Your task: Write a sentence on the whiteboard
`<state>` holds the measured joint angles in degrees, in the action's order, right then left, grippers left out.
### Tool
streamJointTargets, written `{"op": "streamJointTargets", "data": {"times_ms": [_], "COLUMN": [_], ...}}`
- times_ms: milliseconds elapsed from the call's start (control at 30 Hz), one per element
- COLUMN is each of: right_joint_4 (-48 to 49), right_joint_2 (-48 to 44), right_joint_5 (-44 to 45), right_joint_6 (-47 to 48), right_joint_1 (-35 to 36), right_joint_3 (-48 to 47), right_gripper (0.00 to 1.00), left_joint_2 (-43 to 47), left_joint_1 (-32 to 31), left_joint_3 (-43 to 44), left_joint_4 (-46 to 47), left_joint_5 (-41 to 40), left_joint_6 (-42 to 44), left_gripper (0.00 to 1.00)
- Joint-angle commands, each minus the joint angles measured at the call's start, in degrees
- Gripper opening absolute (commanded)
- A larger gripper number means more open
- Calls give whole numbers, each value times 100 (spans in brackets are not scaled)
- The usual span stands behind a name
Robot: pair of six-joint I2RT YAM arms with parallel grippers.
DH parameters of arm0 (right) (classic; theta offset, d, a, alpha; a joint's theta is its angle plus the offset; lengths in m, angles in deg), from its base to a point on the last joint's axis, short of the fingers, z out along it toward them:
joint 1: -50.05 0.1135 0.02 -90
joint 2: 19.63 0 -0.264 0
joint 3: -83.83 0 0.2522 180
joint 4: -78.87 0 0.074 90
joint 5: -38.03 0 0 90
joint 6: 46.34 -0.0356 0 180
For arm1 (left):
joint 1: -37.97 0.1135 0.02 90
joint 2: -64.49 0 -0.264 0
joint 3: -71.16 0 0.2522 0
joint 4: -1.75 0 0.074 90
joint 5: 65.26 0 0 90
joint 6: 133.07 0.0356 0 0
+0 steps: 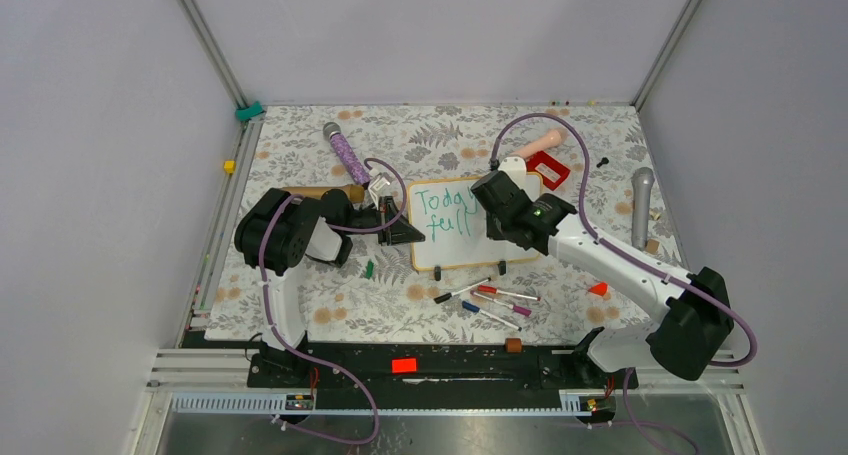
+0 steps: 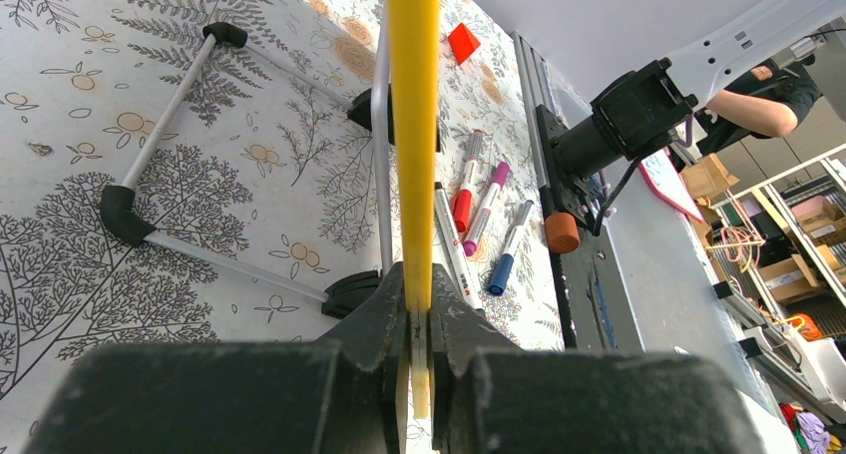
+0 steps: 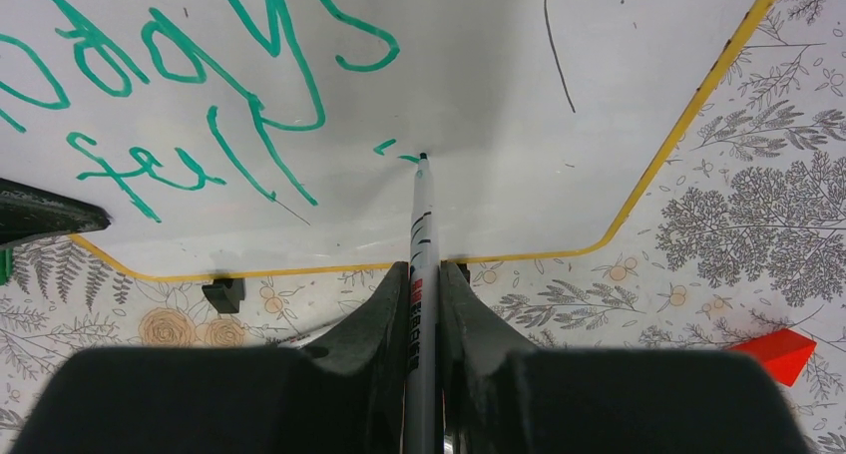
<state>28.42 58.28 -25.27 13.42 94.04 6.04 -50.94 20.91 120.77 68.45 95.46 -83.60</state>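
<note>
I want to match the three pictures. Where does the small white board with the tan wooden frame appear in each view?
Top external: the white board with the tan wooden frame is at the centre, between the arms.
Left wrist: its yellowish edge, upright in the middle, gripped by the left hand.
Right wrist: its written face fills the upper part.
Shared landmark: the small red wedge.

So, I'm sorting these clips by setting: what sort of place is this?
Likely a lab robot cell: plain white enclosure walls, a floral-patterned table, and cluttered storage shelves beyond the rig.
</note>
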Motion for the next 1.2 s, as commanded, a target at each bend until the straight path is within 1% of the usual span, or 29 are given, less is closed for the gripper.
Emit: {"op": "streamJointTargets", "data": {"times_ms": [0,233,600,767,933,1167], "right_joint_4": [320,554,526,246,193,43], "right_joint_2": [62,-7,-47,10,-59,52], "right_joint_5": [202,-94,-384,-317,-97,235], "right_joint_6": [95,89,-90,-176,-210,-108], "right_joint_1": [-97,-100,-93,-97,-102,-110], "right_joint_3": [-313,-194,57,90,150,-83], "right_gripper": [0,0,0,0,0,0], "left_joint_2": [191,195,196,192,189,203], "left_joint_1": [-37,-30,-28,-23,-19,-25], "left_joint_3": [59,65,77,71,79,65], "left_joint_4": [435,434,435,435,435,435], "left_joint_5": [307,303,304,302,305,304], "left_joint_6": [133,133,125,125,125,125], "left_gripper": [0,0,0,0,0,0]}}
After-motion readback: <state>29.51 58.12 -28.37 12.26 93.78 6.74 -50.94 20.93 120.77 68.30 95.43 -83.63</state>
